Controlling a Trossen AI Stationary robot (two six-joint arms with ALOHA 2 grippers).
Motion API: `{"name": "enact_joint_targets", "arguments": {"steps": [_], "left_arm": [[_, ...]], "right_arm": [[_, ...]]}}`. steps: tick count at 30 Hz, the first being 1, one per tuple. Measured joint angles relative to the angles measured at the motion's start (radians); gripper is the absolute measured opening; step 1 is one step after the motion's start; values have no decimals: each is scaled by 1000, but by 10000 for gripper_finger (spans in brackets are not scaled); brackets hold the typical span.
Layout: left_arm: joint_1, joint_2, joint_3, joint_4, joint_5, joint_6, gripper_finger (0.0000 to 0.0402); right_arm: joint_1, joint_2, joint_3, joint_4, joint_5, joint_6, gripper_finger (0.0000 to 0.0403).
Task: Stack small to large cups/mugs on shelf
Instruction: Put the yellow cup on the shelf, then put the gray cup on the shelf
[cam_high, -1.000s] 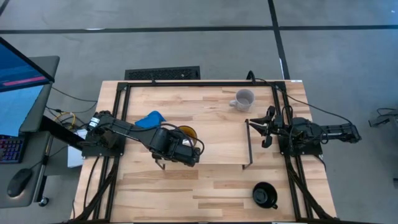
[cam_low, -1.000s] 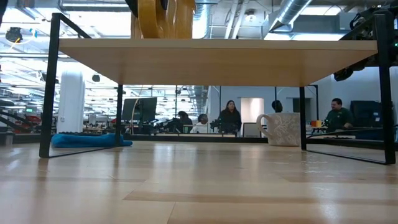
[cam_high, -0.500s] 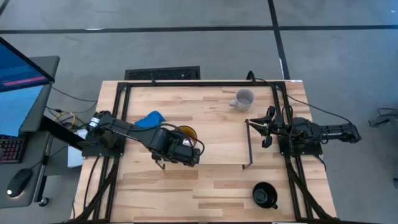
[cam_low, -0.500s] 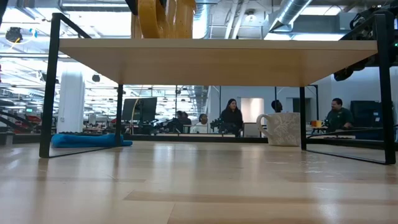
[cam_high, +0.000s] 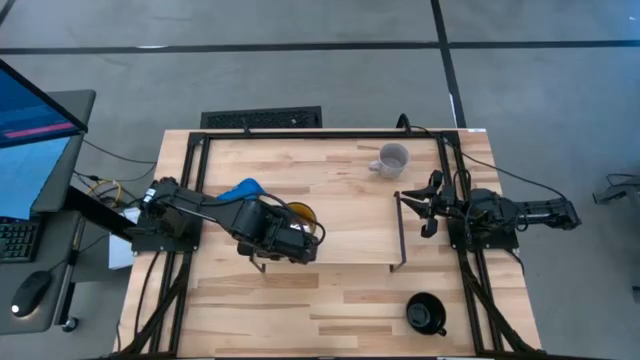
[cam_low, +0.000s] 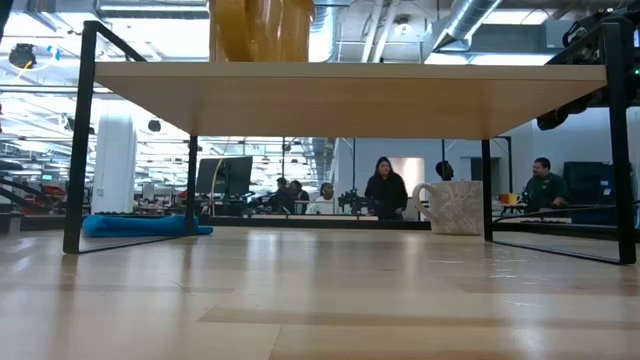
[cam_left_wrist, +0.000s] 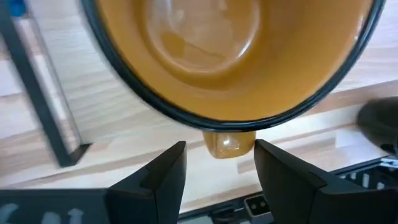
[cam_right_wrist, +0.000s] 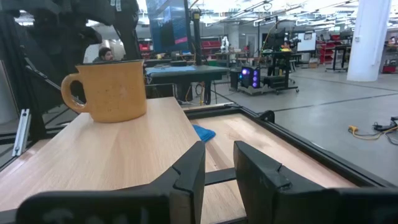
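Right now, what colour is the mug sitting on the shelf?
Yellow-orange mug with a dark rim, on the shelf; clearest in the right wrist view.

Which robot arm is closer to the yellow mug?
The left one. The left tool is right beside the yellow mug on the shelf, fingers open. The right tool waits beyond the shelf's other end.

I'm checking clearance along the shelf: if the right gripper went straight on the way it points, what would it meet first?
Probably the yellow mug at the shelf's far end; the board between looks bare. The right gripper is open.
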Motion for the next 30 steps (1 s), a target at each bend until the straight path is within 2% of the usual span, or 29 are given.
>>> {"name": "enact_joint_targets", "arguments": {"steps": [6,12,18,20,22,26,30], "left_arm": [[-13,1,90,-53,-12,48,179],[-44,-1,230,-60,-159,145,179],[-57,-1,274,-62,-165,196,179],[-59,0,278,-62,-237,303,179],[-69,-4,279,-62,-357,408,179],[-114,-29,280,-62,-616,526,179],[-192,-92,280,-62,-784,631,179]], "right_arm": [[0,0,0,0,0,0,107],[0,0,0,0,0,0,107],[0,0,0,0,0,0,107],[0,0,0,0,0,0,107],[0,0,0,0,0,1,107],[0,0,0,0,0,47,107],[0,0,0,0,0,88,107]]}}
